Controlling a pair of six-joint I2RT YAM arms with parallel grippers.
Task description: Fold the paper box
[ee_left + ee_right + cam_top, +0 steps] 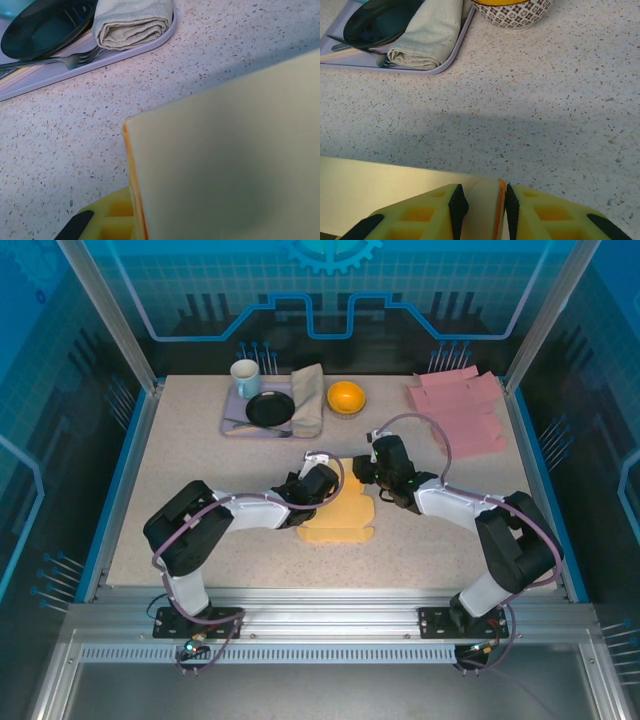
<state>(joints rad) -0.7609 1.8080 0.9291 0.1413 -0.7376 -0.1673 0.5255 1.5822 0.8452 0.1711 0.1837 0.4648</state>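
The paper box (340, 522) lies mostly flat at the table's middle, orange outside and cream inside. My left gripper (318, 483) is at its far left edge. In the left wrist view a raised cream panel of the box (225, 160) with an orange edge stands against my yellow finger (112, 220); the other finger is hidden behind it, and the gripper (137, 222) is shut on that panel. My right gripper (366, 472) is at the far right edge. Its black pads (458, 205) stand either side of a folded flap (487, 207) of the box; the gripper (481, 204) is part open, not gripping it.
A purple tray (232, 425) at the back holds a black plate (270, 408), a fork (70, 61) and a folded cloth (308, 400), with a cup (245, 378) at its corner. An orange bowl (346, 397) sits beside it. Pink paper sheets (460, 410) lie back right.
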